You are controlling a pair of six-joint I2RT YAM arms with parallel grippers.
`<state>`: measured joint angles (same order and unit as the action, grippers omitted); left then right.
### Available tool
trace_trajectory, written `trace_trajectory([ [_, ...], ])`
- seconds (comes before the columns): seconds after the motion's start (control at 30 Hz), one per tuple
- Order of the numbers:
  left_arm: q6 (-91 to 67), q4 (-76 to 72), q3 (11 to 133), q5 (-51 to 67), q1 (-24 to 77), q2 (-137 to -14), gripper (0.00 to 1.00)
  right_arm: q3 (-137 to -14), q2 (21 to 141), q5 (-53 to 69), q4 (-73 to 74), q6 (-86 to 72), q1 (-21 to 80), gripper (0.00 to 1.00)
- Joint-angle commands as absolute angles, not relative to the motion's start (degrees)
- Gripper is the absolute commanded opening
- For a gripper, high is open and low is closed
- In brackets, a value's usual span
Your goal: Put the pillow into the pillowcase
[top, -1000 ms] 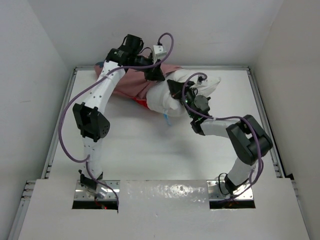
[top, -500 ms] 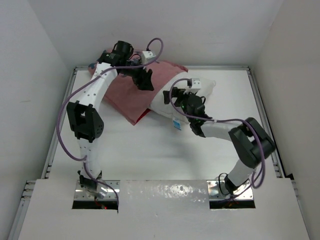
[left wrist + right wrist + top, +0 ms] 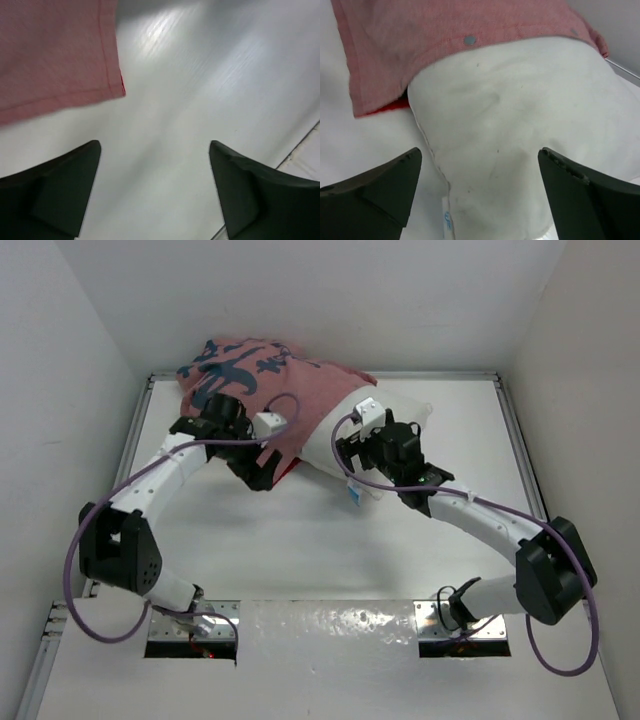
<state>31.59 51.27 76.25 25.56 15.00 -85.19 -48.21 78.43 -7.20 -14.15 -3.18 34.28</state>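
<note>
With the pillow [image 3: 520,125] only partly sheathed by the pillowcase [image 3: 420,45] at the far side of the table [image 3: 300,540], and the left gripper [image 3: 155,145] and right gripper [image 3: 480,152] both spread wide and empty, the unheld cloth could be dragged off by any push.

A pale pink fabric pillowcase [image 3: 55,50] with a stitched hem fills the upper left, its corner lying on the glossy white worktop [image 3: 200,90]. The dark jaws stand wide apart at the bottom edge, clear of the cloth.

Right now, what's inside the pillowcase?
One end of the pillow is tucked into the pillowcase mouth; the blue tag end sticks out. How deep it reaches, the fabric hides.
</note>
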Motion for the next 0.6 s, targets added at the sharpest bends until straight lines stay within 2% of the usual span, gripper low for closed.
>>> trace_trajectory([
  [0.0,28.92,39.57,68.13,20.74,15.2,-87.8,0.91,-49.75,79.01,-6.25,-9.58,2.54,35.07,0.99],
  [0.03,28.39,35.37,67.33,21.0,15.9,-89.02,1.0,-49.14,79.88,-5.98,-10.36,4.11,35.16,0.99],
  [0.07,28.21,33.42,67.32,20.92,16.26,-89.82,1.0,-48.61,80.24,-5.8,-12.46,4.91,35.42,0.99],
  [0.2,25.67,25.59,68.11,16.8,18.37,-96.13,1.0,-45.7,83.84,-8.25,-19.41,6.85,35.59,0.99],
  [0.33,25.31,18.65,66.89,10.3,18.63,-101.06,1.0,-46.05,89.55,-15.88,-25.92,9.83,35.51,0.99],
  [0.47,28.73,19.34,66.45,7.21,18.63,-105.99,1.0,-48.77,95.18,-18.8,-27.33,11.78,35.59,0.99],
  [0.57,30.32,17.41,64.69,3.96,18.55,-107.31,0.93,-48.43,97.55,-18.29,-28.21,10.64,35.51,0.98],
])
